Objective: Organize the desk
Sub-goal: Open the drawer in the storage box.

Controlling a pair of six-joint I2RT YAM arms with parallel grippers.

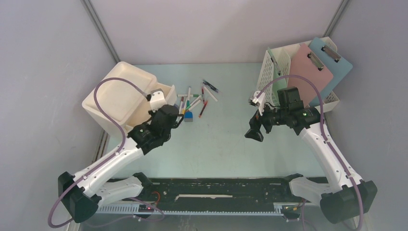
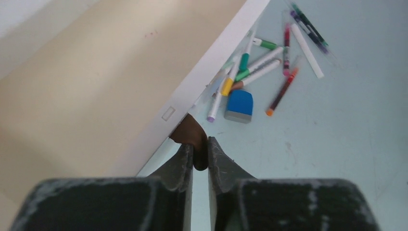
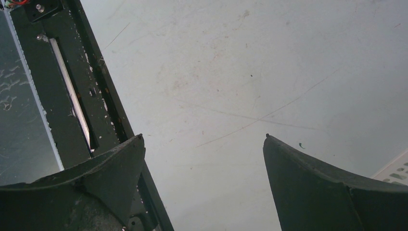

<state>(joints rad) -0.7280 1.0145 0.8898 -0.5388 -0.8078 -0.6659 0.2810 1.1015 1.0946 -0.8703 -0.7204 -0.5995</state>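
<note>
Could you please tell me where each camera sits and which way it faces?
Top external: above and behind the bases, looking down on the desk, white bin and file rack; left arm and right arm show.
Left wrist: on that arm, looking past the left gripper, fingers close together, at the bin's rim, markers and blue eraser.
Right wrist: on its arm, looking down through the right gripper, fingers wide open, at bare desk and black rail.
Shared: top external and left wrist both show bin, markers, eraser.

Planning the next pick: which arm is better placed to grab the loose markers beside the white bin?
Left. The left tool sits beside the markers and bin; the right tool hangs open over the desk, farther away.
</note>
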